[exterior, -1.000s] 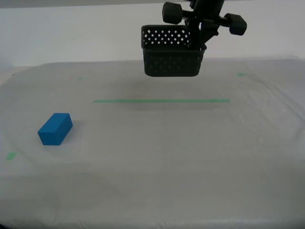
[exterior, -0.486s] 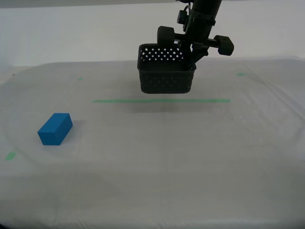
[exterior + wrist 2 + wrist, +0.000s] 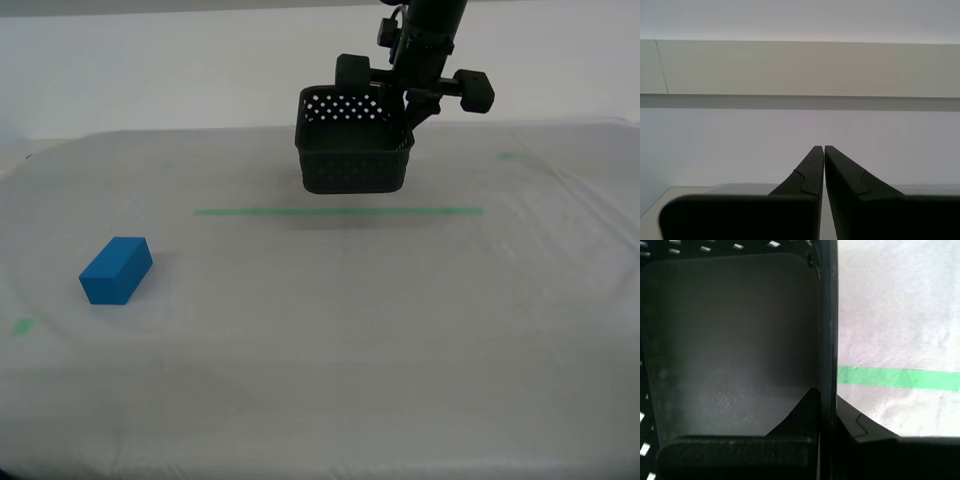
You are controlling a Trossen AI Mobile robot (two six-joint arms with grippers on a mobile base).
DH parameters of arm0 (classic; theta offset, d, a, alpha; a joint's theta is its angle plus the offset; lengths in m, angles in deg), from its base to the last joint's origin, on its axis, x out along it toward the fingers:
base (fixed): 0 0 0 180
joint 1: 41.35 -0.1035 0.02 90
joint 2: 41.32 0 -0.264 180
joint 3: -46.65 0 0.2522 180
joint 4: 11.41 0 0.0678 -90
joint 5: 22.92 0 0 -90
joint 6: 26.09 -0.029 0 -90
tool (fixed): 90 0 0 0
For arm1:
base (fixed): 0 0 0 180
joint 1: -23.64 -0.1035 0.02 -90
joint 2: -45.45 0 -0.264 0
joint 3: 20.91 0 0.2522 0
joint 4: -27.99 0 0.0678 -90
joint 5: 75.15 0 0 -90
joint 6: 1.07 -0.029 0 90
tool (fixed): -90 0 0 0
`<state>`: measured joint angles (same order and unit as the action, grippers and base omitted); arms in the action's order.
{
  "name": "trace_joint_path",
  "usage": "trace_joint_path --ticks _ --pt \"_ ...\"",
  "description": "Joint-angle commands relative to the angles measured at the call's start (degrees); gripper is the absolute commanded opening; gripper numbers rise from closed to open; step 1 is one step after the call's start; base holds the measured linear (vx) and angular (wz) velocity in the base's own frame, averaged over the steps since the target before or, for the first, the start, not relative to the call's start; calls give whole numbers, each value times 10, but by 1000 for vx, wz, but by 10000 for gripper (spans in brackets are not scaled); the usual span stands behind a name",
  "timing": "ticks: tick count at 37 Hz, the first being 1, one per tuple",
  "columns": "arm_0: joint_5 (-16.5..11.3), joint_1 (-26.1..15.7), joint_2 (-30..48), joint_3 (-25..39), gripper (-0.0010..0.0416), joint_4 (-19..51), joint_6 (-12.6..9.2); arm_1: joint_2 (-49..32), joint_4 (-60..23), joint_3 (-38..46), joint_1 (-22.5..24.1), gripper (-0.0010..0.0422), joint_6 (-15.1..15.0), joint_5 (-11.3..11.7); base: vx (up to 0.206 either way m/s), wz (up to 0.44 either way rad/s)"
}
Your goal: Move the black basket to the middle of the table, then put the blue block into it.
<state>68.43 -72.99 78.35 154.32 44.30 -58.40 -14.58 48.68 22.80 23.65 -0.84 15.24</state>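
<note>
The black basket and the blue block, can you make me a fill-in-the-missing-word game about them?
1. My first gripper is shut on the wall of the black basket, holding it up in the ____.
2. The blue block lies on the ____.
3. The tape line under the basket is ____ in colour.
4. My second gripper holds ____.

Missing words: air; table; green; nothing

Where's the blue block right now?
The blue block lies on the table at the exterior view's left, nearer the camera than the green tape line, far from the black basket.
</note>
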Motion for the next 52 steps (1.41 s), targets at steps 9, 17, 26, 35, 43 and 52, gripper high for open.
trace_joint_path --ticks 9,17,26,35,43,52 --pt "-3 2 39 -1 -1 -21 11 0 3 0 0 0 -1 0 0 0" --pt "-1 1 76 0 -1 -36 19 0 3 0 0 0 -1 0 0 0" --pt "-4 6 94 1 -1 -62 9 0 0 0 0 0 -1 0 0 0" --pt "3 9 109 -1 -1 -76 7 0 -1 0 0 0 -1 0 0 0" --pt "4 9 112 -1 0 -80 10 0 -1 0 0 0 -1 0 0 0" --pt "5 9 112 -1 0 -80 9 0 -1 0 0 0 -1 0 0 0"
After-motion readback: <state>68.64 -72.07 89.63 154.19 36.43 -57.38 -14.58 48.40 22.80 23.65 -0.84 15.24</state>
